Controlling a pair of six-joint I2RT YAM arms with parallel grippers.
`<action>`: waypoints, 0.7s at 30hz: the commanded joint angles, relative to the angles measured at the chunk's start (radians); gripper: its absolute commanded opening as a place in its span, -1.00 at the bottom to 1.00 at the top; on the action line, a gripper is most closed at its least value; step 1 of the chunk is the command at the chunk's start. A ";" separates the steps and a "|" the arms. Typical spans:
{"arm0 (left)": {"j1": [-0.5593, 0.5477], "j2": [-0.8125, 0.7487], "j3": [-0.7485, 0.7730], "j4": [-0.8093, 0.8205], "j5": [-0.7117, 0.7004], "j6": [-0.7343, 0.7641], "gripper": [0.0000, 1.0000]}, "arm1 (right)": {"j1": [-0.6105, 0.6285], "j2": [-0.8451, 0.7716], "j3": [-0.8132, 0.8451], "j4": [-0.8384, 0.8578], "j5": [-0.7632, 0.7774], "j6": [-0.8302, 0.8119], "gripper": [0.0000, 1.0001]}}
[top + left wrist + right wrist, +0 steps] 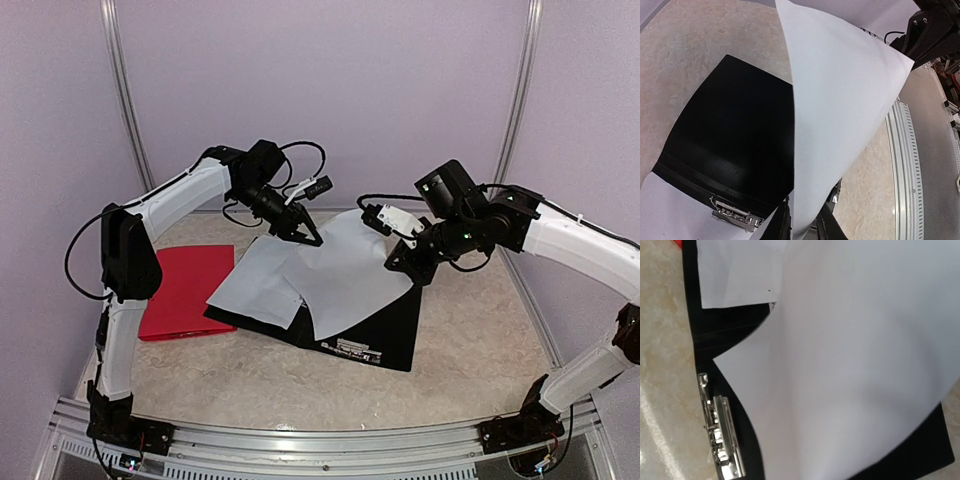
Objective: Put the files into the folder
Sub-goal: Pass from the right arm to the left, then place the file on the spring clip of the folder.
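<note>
Tearing is the main danger: the sheet (345,265) hangs between two claws above the open black folder (385,325), and if the arms pull apart or move out of step, the paper can rip or crease at a pinched corner. The left claw (308,236) is closed on the sheet's far corner. The right claw (408,262) is shut at the opposite edge and appears to hold the sheet there, though the paper hides its fingertips. A thin pinch could also slip, dropping one side so the sheet lands askew, half on the folder and half on the worktop (480,350). The sagging lower edge may drag over the second sheet (255,285), which lies wholly on the folder's left side, and push it out. That edge could also catch on the metal clip (720,440) near the spine.

Only the top view shows both arms, the whole span of the sheet and a red folder (185,290) lying shut just left of the black one. The left wrist view adds what the top view cannot show: the paper rising from between the left fingers (780,227), steeply curled. The right wrist view gives the clearest look at the clip and the bare black inside beneath the sheet, but nothing of its own claw
</note>
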 commanded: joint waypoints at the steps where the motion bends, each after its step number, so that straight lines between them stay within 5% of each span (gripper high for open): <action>1: -0.008 0.005 0.025 -0.011 -0.013 -0.007 -0.71 | 0.008 -0.001 -0.002 -0.027 0.034 0.023 -0.99; 3: -0.007 -0.003 0.026 -0.012 -0.019 -0.019 -0.96 | 0.008 0.003 0.003 -0.029 0.064 0.039 -0.83; 6: -0.004 -0.016 0.026 -0.004 -0.025 -0.067 -1.00 | 0.005 -0.001 0.020 -0.022 0.123 0.068 -0.46; 12: -0.004 -0.064 0.001 0.067 -0.011 -0.262 -1.00 | -0.030 -0.026 0.077 0.003 0.206 0.154 0.68; 16: 0.009 -0.094 -0.029 0.195 0.041 -0.457 -1.00 | -0.056 -0.052 0.108 0.023 0.262 0.208 0.88; 21: 0.040 -0.078 -0.042 0.382 0.122 -0.787 -1.00 | -0.088 -0.077 0.113 0.029 0.288 0.283 0.89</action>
